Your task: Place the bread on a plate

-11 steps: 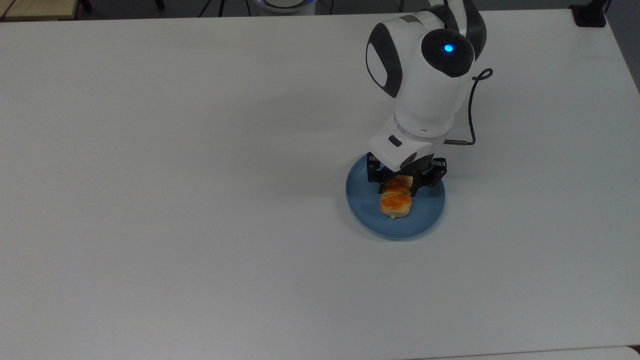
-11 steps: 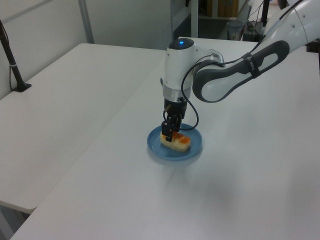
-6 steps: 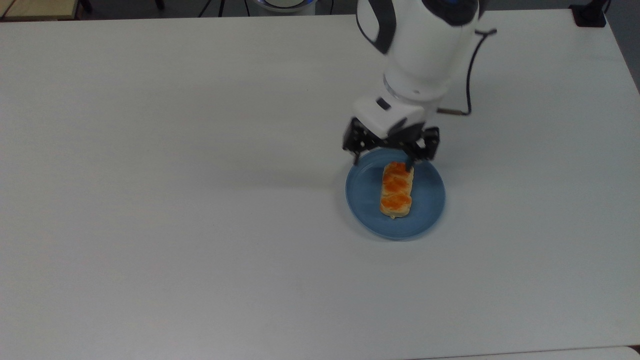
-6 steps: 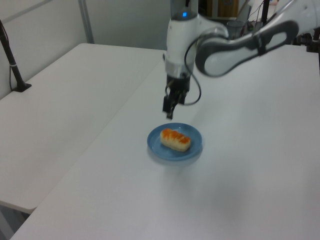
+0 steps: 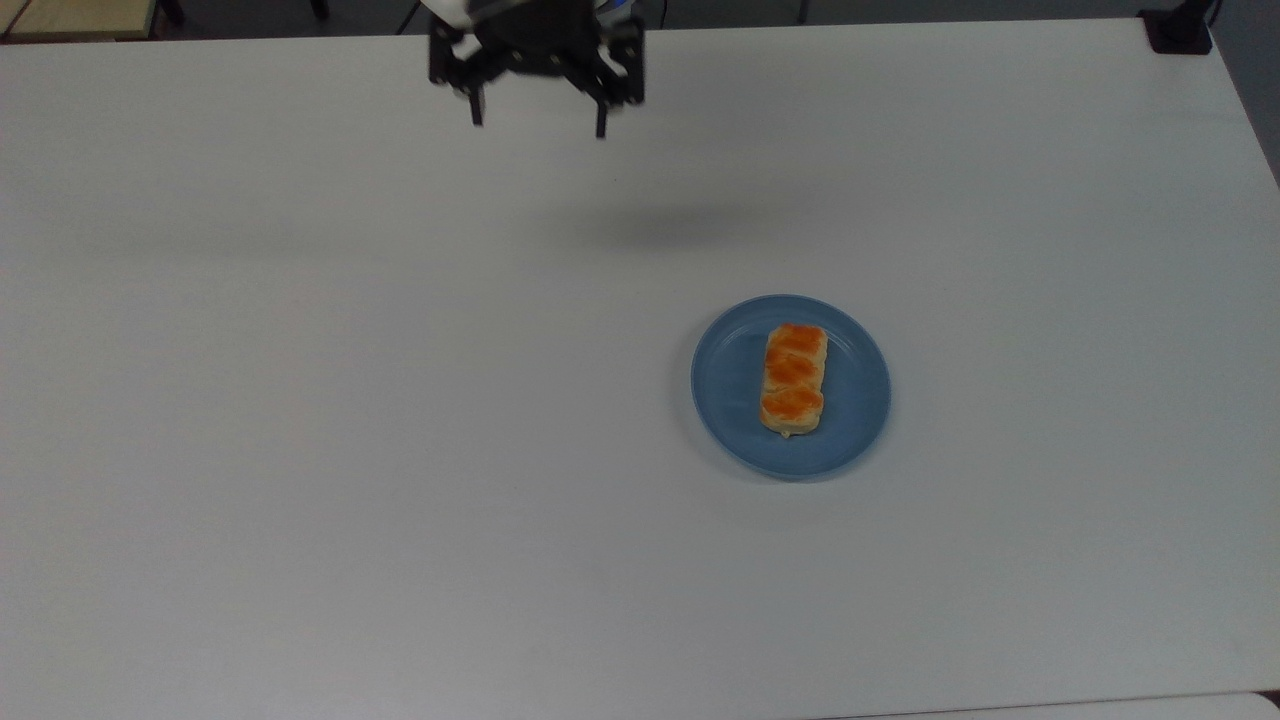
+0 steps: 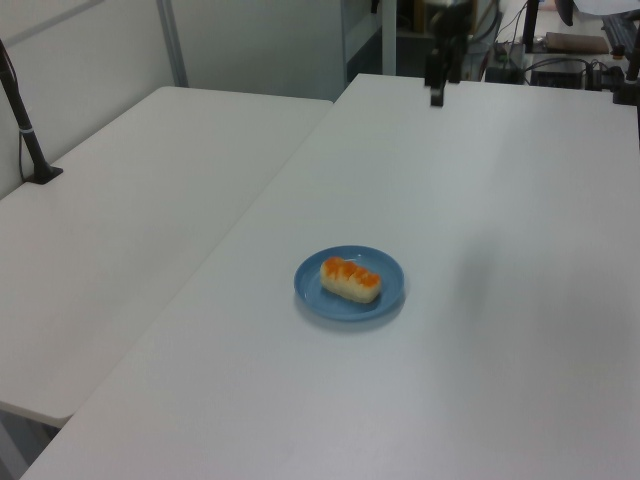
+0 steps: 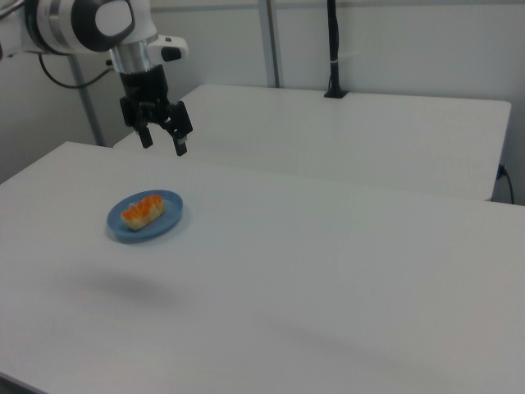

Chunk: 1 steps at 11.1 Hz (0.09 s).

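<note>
**Bread lies on the plate, gripper raised and clear**

Since the earlier frames the gripper (image 5: 537,112) has let go of the bread, lifted off the plate and travelled away; a second ago its fingers straddled the loaf, and half a second ago it hung just above the plate's far rim.

Nearest in the top view is bare white table (image 5: 400,560). Beyond that, toward the top view's right, sits the plate (image 5: 730,400), flat on the table. The bread (image 5: 794,378) lies inside the rim, roughly central, its long axis running near to far in the top view, glazed bumps facing up. Nothing touches it.

Farther back, at the top view's upper edge and left of the plate, the gripper hangs in the air with its two fingers spread wide apart and holding nothing. A soft shadow falls on the table between it and the plate.

In the right view the gripper (image 7: 162,142) hovers well above the plate (image 7: 168,220) and bread (image 7: 143,210), fingers pointing down. In the left view the bread (image 6: 350,279) rests on the plate (image 6: 388,296), with the gripper (image 6: 437,92) far behind.
</note>
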Motion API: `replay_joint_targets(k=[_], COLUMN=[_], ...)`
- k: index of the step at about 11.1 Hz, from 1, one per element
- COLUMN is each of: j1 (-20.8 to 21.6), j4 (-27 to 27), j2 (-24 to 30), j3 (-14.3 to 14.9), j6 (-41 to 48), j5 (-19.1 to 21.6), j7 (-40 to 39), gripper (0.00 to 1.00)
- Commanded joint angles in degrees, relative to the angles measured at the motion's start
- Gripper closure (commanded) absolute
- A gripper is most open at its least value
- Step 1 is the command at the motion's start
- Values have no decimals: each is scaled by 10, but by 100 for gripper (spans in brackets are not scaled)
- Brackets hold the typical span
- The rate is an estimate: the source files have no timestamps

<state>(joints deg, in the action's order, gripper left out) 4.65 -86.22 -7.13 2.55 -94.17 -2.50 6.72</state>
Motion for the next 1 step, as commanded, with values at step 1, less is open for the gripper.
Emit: replay_joint_targets(k=[1], j1=[-18], j4=[-36], j2=[36], j3=[-7], j6=[5], j5=[29], j7=[0], gripper=[0])
